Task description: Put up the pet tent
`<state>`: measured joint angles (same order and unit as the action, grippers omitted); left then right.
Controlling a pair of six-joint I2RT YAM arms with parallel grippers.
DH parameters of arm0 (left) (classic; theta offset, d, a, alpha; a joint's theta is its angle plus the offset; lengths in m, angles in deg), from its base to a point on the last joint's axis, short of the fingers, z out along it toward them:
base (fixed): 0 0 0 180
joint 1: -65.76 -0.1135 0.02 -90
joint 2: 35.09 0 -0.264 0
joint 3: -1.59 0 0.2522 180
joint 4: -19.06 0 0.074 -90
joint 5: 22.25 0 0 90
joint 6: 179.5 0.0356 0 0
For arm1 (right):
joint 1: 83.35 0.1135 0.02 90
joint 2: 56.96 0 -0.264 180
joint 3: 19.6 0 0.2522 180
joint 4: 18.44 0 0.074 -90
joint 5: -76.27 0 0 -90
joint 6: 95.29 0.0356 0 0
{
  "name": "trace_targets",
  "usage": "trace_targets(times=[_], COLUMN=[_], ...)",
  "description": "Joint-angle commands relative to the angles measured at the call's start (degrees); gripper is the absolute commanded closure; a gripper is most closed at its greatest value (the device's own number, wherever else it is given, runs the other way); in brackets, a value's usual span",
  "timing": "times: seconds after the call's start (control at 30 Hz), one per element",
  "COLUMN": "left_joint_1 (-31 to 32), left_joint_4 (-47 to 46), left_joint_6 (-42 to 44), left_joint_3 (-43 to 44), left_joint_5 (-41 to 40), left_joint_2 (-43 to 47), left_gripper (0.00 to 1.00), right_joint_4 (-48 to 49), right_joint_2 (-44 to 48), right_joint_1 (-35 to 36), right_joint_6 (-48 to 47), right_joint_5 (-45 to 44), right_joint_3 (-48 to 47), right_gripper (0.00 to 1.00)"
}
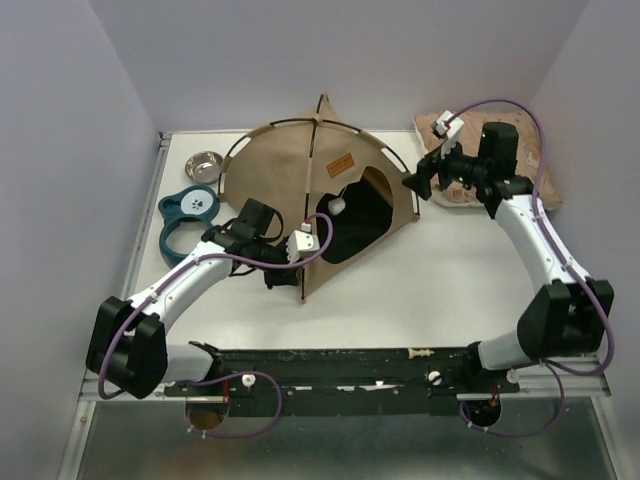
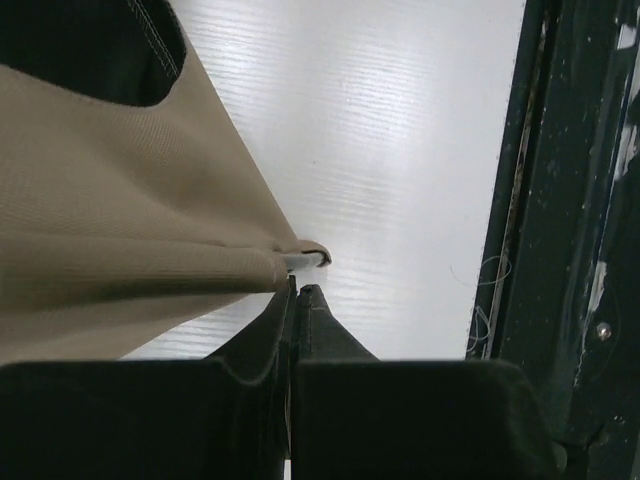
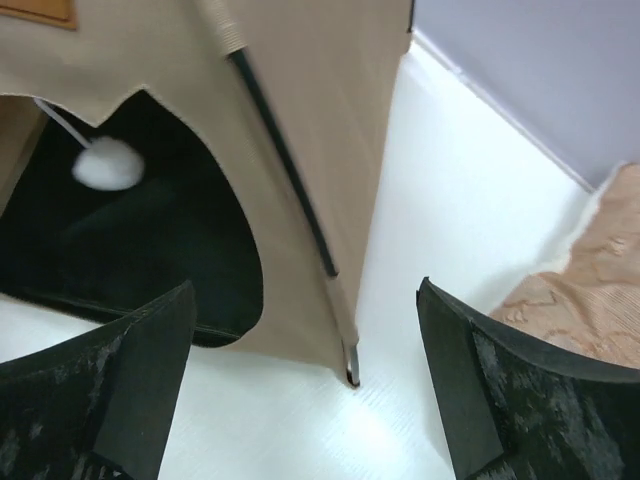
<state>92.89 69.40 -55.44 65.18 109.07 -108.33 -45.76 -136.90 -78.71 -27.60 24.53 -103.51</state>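
Now the pet tent [image 1: 290,175] stands just ahead of your right tool [image 3: 305,300], its fingers wide apart. Your left tool [image 2: 300,292], closed together, touches the tent's corner. It is probably light and floppy, so take hold at a pole [image 3: 285,165].

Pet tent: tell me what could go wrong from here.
1. The right gripper stands open around the pet tent's corner pole without gripping it; that bent pole could spring loose and sag the fabric.
2. The left gripper is shut at the near corner; a tug there might drag or tip the whole tent.
3. The cushion lies close beside the right gripper and could get swept on retreat.
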Motion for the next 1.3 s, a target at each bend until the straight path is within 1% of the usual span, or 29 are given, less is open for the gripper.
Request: trace_targets(times=[0.0,0.1,0.2,0.23,0.3,0.37,0.4,0.43,0.47,0.53,0.57,0.6,0.67,0.7,0.77,0.8,0.83,0.87,0.9,1.0,1.03,1.07,1.13,1.17,1.2,1.27], left_joint_1=[-1.91,-4.63,-6.56,-7.00,-7.88,-9.37,-10.43,-12.09,-14.54,-16.76,-16.76,-16.76,-16.85,-16.77,-16.76,-16.76,-16.76,-16.76,-16.68,-16.59,-16.59,-16.59,-16.59,-16.50,-16.50,-16.59], left_joint_4=[7.11,6.41,4.38,3.60,2.36,4.37,5.86,6.40,5.70,2.90,0.54,-2.36,-7.81,-9.32,-12.22,-13.19,-14.24,-15.12,-16.70,-24.69,-26.97,-28.22,-30.42,-31.47,-32.79,-33.85], left_joint_6=[13.49,15.32,17.69,17.88,17.35,18.31,18.41,17.36,14.39,7.72,4.73,1.22,-3.98,-6.09,-10.49,-12.34,-13.83,-15.15,-16.99,-21.75,-22.37,-22.11,-22.55,-22.81,-23.51,-22.73], left_joint_3=[4.40,5.98,6.69,7.13,8.70,10.99,12.22,12.66,12.41,10.22,8.12,5.49,0.56,-1.29,-4.63,-5.69,-6.57,-7.02,-7.72,-9.48,-9.39,-8.87,-7.29,-5.80,-4.48,-0.97], left_joint_5=[2.72,1.84,-0.62,-1.24,-2.38,-1.86,-0.81,1.46,3.74,7.18,6.67,5.97,6.14,6.92,7.37,7.20,7.11,6.59,5.54,-2.61,-4.48,-6.32,-7.13,-8.18,-9.93,-13.70], left_joint_2=[-3.40,-6.21,-9.20,-10.51,-13.06,-15.53,-16.06,-15.63,-14.32,-9.94,-7.04,-4.23,2.01,4.22,7.74,9.06,9.94,10.47,10.91,10.57,9.78,8.38,5.22,3.38,1.71,-2.07], left_gripper=[1.00,1.00,1.00,1.00,1.00,1.00,0.98,0.88,0.80,0.73,0.71,0.69,0.61,0.56,0.52,0.51,0.50,0.48,0.46,0.45,0.45,0.46,0.49,0.51,0.55,0.66], right_joint_4=[-11.21,-11.22,-11.14,-10.87,-10.78,-10.61,-10.43,-9.65,-8.86,-7.45,-6.57,-5.87,-6.03,-6.39,-7.18,-7.09,-7.35,-7.62,-7.62,-7.88,-8.06,-8.58,-9.02,-9.46,-9.47,-8.68], right_joint_2=[-9.86,-15.76,-18.75,-19.37,-20.16,-19.99,-19.64,-19.20,-18.59,-17.18,-16.92,-16.57,-16.48,-16.39,-15.60,-15.33,-15.16,-15.24,-15.59,-17.78,-18.92,-19.63,-19.99,-19.55,-18.51,-16.57], right_joint_1=[0.01,0.01,0.10,0.19,0.36,0.54,0.54,0.54,0.54,0.54,0.54,0.54,0.54,0.54,0.63,0.54,0.54,0.54,0.54,0.54,0.54,0.54,0.54,0.54,0.63,0.54], right_joint_6=[-6.26,-6.78,-7.31,-6.53,-6.08,-6.08,-5.91,-5.65,-5.04,-4.42,-3.89,-3.28,-1.78,-1.52,-1.78,-1.60,-1.43,-1.51,-1.34,-0.72,0.06,0.16,1.29,1.30,1.21,2.08], right_joint_5=[7.62,7.09,9.72,10.51,11.66,10.96,10.44,9.47,8.51,7.45,7.18,6.92,7.18,7.79,8.93,9.28,9.46,9.55,9.46,8.85,9.11,9.37,9.99,10.25,10.26,9.73], right_joint_3=[-9.11,-13.25,-14.22,-14.14,-13.44,-12.30,-11.77,-11.07,-10.28,-9.05,-8.43,-8.16,-8.51,-8.77,-8.78,-8.78,-8.95,-9.21,-9.56,-11.23,-11.93,-12.72,-12.99,-12.65,-11.77,-9.84], right_gripper=[0.02,0.03,0.10,0.17,0.36,0.56,0.66,0.74,0.82,0.93,0.99,0.99,0.99,0.95,0.79,0.69,0.52,0.40,0.35,0.34,0.36,0.40,0.55,0.60,0.62,0.62])
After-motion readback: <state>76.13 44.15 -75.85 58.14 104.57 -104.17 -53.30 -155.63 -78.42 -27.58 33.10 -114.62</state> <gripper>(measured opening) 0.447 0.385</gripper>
